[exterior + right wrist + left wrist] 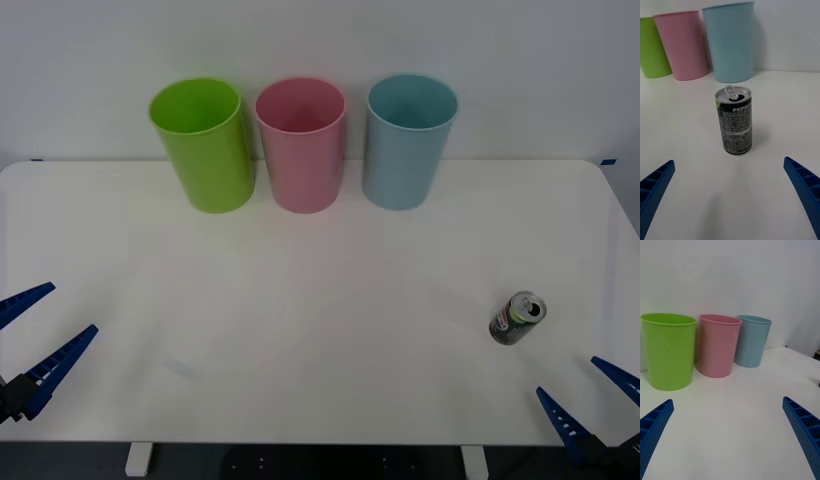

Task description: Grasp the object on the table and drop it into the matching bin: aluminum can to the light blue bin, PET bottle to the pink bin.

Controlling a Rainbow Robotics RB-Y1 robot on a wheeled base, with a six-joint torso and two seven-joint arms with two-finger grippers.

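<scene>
One can (518, 318), three bins, two open tools

Overhead front view, two low wrist views

The left gripper (32, 340) has two long, tapered, bright blue plastic fingers (655, 425) with ribbed, honeycomb-like inner faces. The right gripper (590, 395) carries matching blue ribbed fingers (805, 187), mounted on dark bases.
</scene>
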